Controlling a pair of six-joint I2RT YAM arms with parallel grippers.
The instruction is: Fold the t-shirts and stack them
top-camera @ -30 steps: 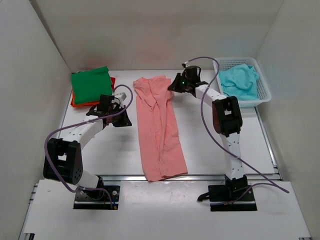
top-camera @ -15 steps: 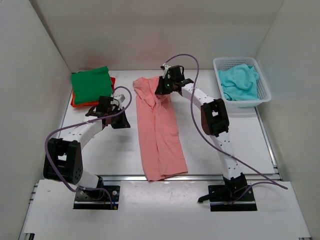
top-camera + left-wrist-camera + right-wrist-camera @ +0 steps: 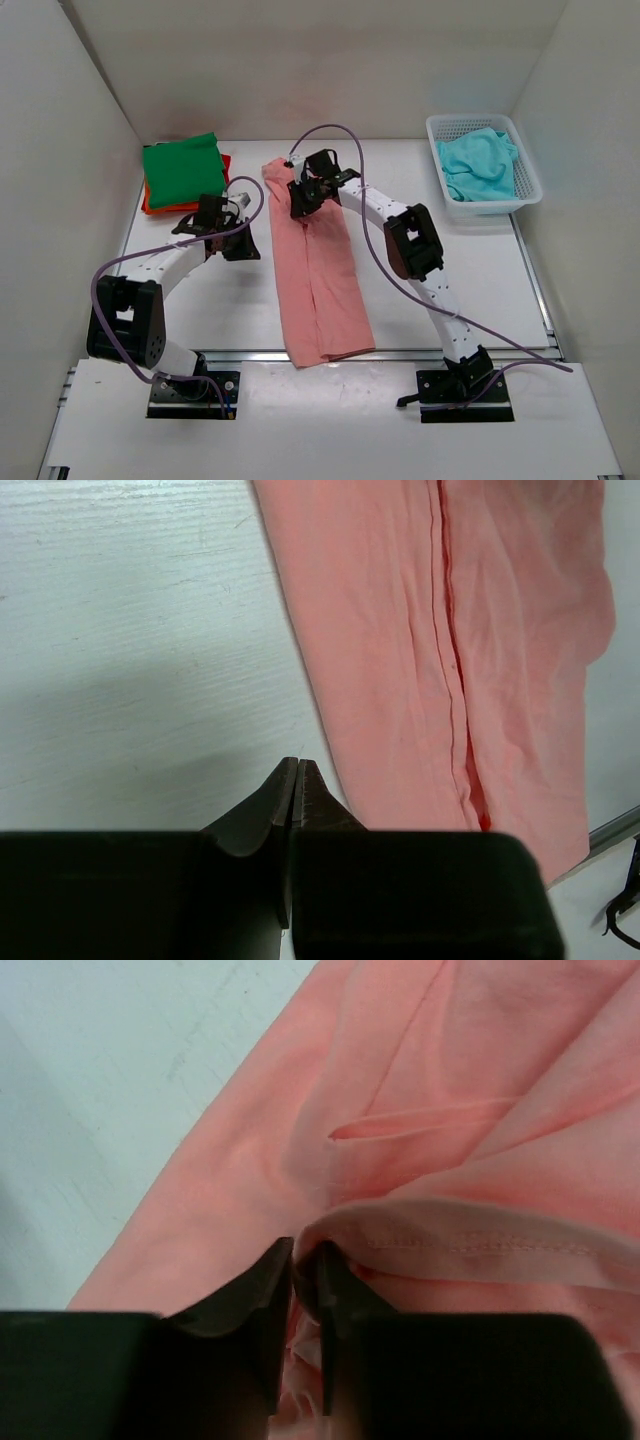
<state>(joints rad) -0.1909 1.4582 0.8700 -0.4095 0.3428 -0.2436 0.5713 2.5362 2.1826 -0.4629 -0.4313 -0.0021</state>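
Note:
A salmon pink t-shirt (image 3: 325, 290) lies lengthwise down the middle of the table, its upper part rumpled. My right gripper (image 3: 300, 195) is low over the shirt's upper left part. In the right wrist view its jaws (image 3: 305, 1250) are nearly together with a stitched fold of pink cloth (image 3: 470, 1245) pinched between them. My left gripper (image 3: 243, 245) is shut and empty just left of the shirt, its tips (image 3: 298, 765) over bare table beside the pink edge (image 3: 400, 630). A folded green t-shirt (image 3: 182, 168) lies on an orange-red one (image 3: 150, 205) at the back left. A turquoise t-shirt (image 3: 480, 165) fills the basket.
The white mesh basket (image 3: 530, 195) stands at the back right. White walls close in the table at the left, back and right. A metal rail (image 3: 400, 352) runs along the near edge, just below the shirt's bottom hem.
My right gripper has swung left across the top of the pink shirt, drawing its right side over toward the left. The left gripper has hardly moved.

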